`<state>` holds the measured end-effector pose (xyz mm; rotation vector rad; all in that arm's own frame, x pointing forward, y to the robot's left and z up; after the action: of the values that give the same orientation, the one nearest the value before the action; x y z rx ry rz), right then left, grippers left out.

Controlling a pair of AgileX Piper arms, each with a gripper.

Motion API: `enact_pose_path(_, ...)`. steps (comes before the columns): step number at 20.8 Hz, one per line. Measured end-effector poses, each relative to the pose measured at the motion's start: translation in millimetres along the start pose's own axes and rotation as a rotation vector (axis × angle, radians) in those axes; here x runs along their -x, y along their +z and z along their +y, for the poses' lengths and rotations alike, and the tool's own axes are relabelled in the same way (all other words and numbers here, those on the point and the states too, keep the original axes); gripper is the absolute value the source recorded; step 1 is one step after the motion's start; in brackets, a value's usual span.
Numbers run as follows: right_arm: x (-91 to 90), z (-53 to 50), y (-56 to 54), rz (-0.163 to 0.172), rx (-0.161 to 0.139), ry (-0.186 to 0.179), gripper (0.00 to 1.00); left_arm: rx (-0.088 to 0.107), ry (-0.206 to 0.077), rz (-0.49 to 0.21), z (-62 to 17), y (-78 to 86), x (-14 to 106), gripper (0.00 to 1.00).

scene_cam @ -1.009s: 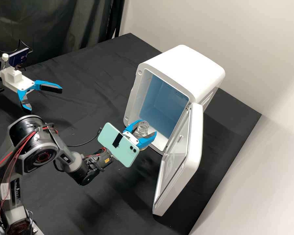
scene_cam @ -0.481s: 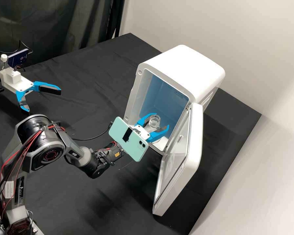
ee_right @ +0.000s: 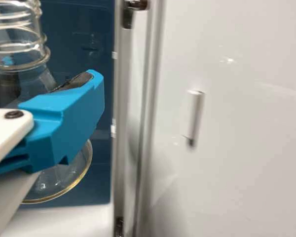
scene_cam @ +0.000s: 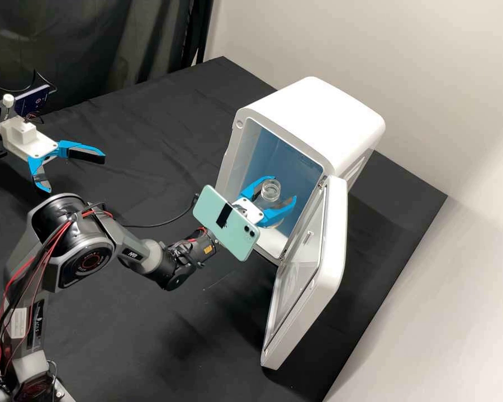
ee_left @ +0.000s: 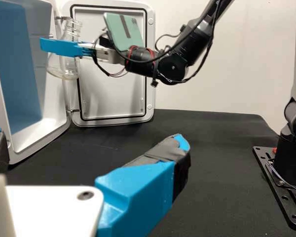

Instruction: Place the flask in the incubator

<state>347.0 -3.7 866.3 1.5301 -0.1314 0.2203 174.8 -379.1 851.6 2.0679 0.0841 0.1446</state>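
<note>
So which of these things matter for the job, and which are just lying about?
In the job: flask; open incubator; right jaws, shut on the flask.
Lying about: left jaws, open, off to one side; mint phone strapped to the right arm.

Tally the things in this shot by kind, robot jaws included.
Clear glass flask: 1
White box incubator with blue interior, door open: 1
Mint-green phone mounted on an arm's wrist: 1
Pairs of bright blue jaws: 2 (one open over the bench, one shut on the flask)
Total: 5
</note>
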Motion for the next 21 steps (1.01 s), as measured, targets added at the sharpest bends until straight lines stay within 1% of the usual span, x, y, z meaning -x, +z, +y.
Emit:
enact_pose_path(1, -3.3, -2.0, -3.9, 0.002, 0.001, -0.008, 0.00, 0.000, 0.000, 0.000, 0.0, 0.0, 0.0, 1.00)
enact_pose_path(2, -6.7, -3.9, -8.4, 0.011, 0.010, -0.018, 0.00, 0.000, 0.000, 0.000, 0.0, 0.0, 0.0, 1.00)
enact_pose_path(4, -13.0, -8.0, -15.9, 0.023, 0.019, -0.035, 0.00, 0.000, -0.001, 0.000, -0.1, 0.0, 0.0, 1.00)
enact_pose_path(5, -15.8, -10.1, -18.2, 0.030, 0.024, -0.036, 0.00, 0.002, -0.004, 0.001, -0.8, -0.4, -0.3, 1.00)
enact_pose_path(7, -22.1, -16.4, -21.8, 0.035, 0.036, -0.054, 0.00, 0.005, -0.008, 0.002, -1.5, -0.7, -0.5, 1.00)
enact_pose_path(10, -32.0, -27.9, -23.1, 0.007, 0.040, -0.085, 0.00, 0.006, -0.010, 0.003, -1.9, -0.9, -0.7, 1.00)
enact_pose_path(11, -34.6, -32.8, -22.6, -0.005, 0.037, -0.097, 0.00, 0.006, -0.010, 0.003, -1.9, -0.9, -0.7, 1.00)
enact_pose_path(12, -37.7, -36.7, -22.1, -0.017, 0.040, -0.104, 0.00, 0.006, -0.010, 0.003, -1.9, -0.9, -0.7, 1.00)
enact_pose_path(15, -46.8, -49.2, -21.2, -0.033, 0.056, -0.136, 0.00, 0.008, -0.014, 0.004, -2.8, -1.3, -1.0, 1.00)
enact_pose_path(16, -49.0, -52.5, -19.3, -0.040, 0.067, -0.145, 0.00, 0.008, -0.014, 0.004, -2.8, -1.3, -1.0, 1.00)
enact_pose_path(17, -50.9, -55.0, -18.0, -0.043, 0.069, -0.148, 0.00, 0.008, -0.014, 0.004, -2.8, -1.3, -1.0, 1.00)
enact_pose_path(18, -54.3, -56.7, -15.8, -0.051, 0.076, -0.147, 0.00, 0.008, -0.014, 0.004, -2.8, -1.3, -1.0, 1.00)
enact_pose_path(19, -56.7, -59.8, -13.2, -0.059, 0.084, -0.155, 0.00, 0.008, -0.014, 0.004, -2.8, -1.3, -1.0, 1.00)
enact_pose_path(21, -62.3, -63.9, -10.1, -0.064, 0.085, -0.162, 0.00, 0.008, -0.014, 0.004, -2.8, -1.3, -1.0, 1.00)
